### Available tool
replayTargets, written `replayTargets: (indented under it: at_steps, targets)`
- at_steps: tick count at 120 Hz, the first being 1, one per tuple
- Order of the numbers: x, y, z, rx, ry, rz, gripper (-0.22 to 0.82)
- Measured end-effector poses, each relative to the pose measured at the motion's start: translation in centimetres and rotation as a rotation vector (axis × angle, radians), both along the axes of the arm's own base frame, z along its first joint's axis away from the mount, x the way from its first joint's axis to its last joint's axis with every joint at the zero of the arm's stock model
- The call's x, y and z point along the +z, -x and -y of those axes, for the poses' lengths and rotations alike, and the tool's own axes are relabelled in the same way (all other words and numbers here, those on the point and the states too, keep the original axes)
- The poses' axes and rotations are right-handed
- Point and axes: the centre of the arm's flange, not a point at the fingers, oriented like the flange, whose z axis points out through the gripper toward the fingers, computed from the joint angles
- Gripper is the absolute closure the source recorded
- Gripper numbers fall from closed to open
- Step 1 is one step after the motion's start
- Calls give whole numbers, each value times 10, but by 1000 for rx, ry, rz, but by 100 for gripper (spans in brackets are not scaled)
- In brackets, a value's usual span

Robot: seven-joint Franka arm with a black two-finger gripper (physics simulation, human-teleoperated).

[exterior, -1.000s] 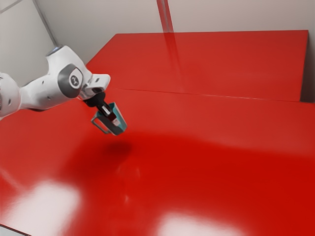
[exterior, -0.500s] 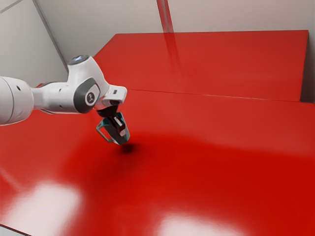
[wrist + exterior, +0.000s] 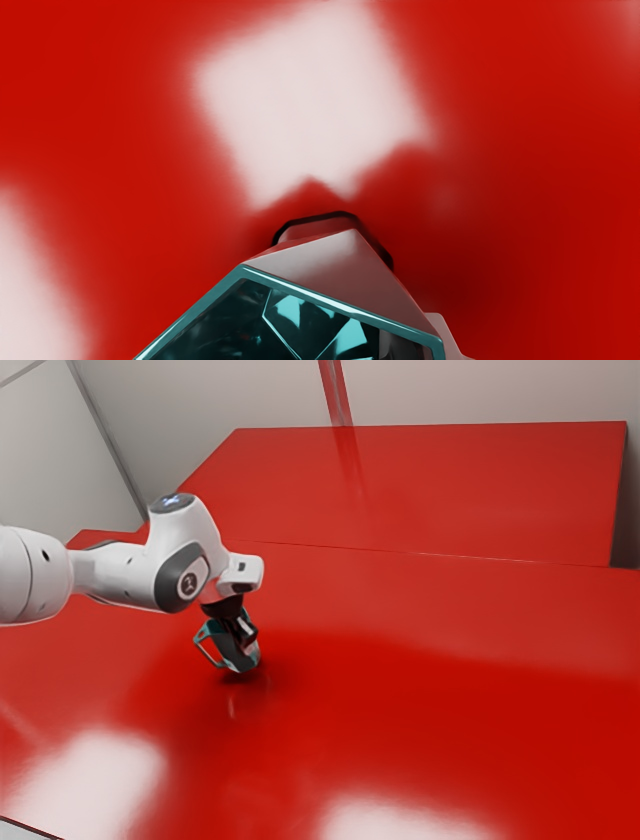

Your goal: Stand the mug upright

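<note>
Teal-rimmed mug [image 3: 236, 657] leaning, its long axis aslant, mouth up toward the exterior view's left; greyish, faceted sides; claw [image 3: 245, 631] clamped on it.

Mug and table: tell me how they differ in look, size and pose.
The mug is teal and grey; the table is red. The mug is small; the table is far larger. The mug is tilted; the table lies flat. Both have shiny surfaces.

White glare [image 3: 310, 100] — bright patches, soft shadow [image 3: 450, 285]
</note>
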Motion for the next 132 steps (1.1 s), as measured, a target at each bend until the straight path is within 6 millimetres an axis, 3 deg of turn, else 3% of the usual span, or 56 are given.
replayTargets:
  at_steps: [60, 89, 132]
  targets:
    - [-7, -2, -11, 92, -6, 34, 75]
    - [-6, -3, -1, 93, -1, 45, 67]
    - [-5, -4, -6, 120, 3, 51, 46]
